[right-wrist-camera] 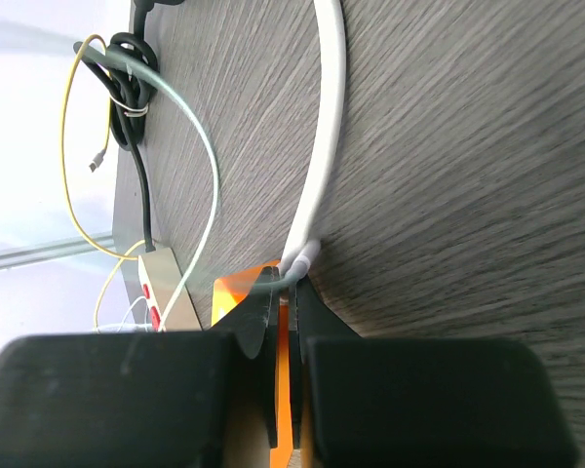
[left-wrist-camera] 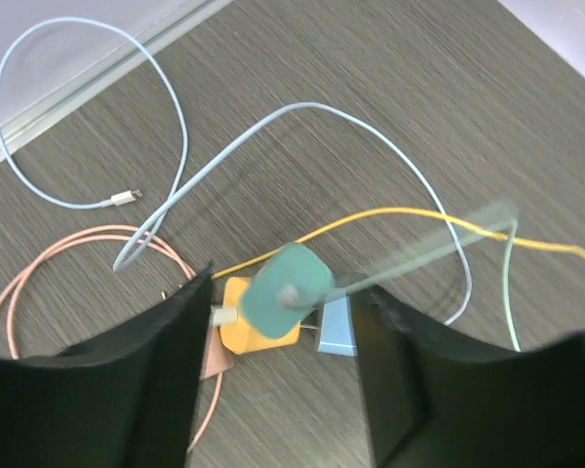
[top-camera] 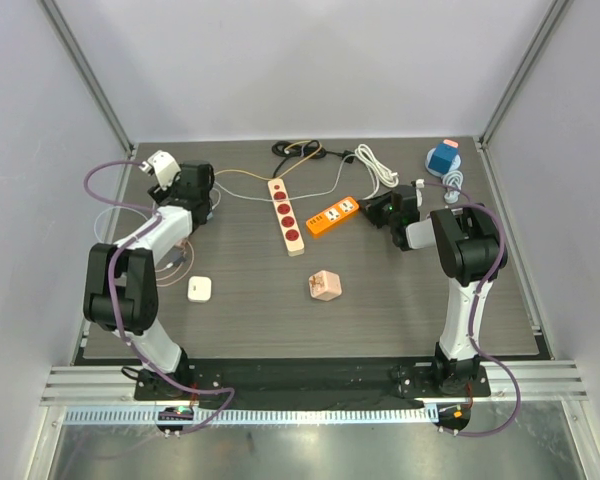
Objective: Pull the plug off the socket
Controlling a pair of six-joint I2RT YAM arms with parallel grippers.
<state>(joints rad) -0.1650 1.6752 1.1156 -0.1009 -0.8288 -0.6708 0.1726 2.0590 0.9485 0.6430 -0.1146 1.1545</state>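
An orange power strip [top-camera: 336, 215] lies right of centre, with a white cable [top-camera: 375, 165] running from its right end to the back. My right gripper [top-camera: 372, 208] is at that end. In the right wrist view its jaws [right-wrist-camera: 285, 278] are pressed almost together at the white cable's plug neck [right-wrist-camera: 302, 258], over the orange strip [right-wrist-camera: 239, 288]. My left gripper [top-camera: 185, 215] is at the far left. It is open [left-wrist-camera: 285, 292] above an orange cube adapter [left-wrist-camera: 249, 331] with a blurred teal plug [left-wrist-camera: 288, 288] over it.
A beige strip with red sockets [top-camera: 287, 215] lies at centre. A pink cube [top-camera: 324, 286] and a white adapter [top-camera: 200, 289] lie nearer. A blue object [top-camera: 443, 160] sits back right, a black cable bundle [top-camera: 300, 150] at the back. Light blue [left-wrist-camera: 175, 127], pink [left-wrist-camera: 39, 263] and yellow [left-wrist-camera: 419, 216] cables lie under the left gripper.
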